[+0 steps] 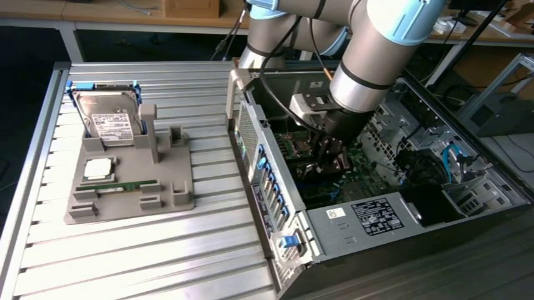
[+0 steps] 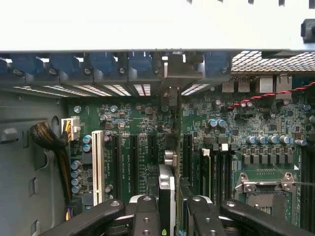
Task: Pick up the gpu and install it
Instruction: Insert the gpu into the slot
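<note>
Wrist view: gripper (image 2: 168,209) fingers clamp the gpu (image 2: 167,194) edge-on, part-closed. Slots flank it, a cable bundle (image 2: 49,140) lies aside on the motherboard (image 2: 236,123). Its long axis runs toward the rear bracket openings (image 2: 142,89).

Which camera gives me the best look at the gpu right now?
The wrist view: the gpu runs edge-on between the tool's fingers, above the motherboard slots. The exterior view shows just a dark sliver of it under the arm.
</note>
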`<state>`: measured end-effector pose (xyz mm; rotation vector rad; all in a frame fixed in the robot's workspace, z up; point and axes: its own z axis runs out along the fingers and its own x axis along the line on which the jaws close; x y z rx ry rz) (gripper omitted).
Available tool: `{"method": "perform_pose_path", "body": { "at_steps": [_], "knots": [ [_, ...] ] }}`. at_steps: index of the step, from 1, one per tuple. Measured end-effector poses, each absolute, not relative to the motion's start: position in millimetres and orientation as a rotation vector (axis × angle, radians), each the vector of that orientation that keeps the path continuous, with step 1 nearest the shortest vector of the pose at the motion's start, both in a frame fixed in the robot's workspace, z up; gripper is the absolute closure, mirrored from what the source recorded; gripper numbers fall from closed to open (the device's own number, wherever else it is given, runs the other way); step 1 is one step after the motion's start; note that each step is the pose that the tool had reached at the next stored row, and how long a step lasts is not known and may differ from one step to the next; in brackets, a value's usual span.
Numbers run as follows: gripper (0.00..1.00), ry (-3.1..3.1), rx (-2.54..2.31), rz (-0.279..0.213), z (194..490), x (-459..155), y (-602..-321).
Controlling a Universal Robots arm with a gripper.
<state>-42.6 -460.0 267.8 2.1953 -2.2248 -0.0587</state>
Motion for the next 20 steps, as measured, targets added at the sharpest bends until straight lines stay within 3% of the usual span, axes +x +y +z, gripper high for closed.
{"method": "perform_pose_path", "body": {
  "at_steps": [20],
  "knots": [
    [0.73,-2.205,2.209,-0.052,264.8,-42.4,-458.6]
  ]
}}
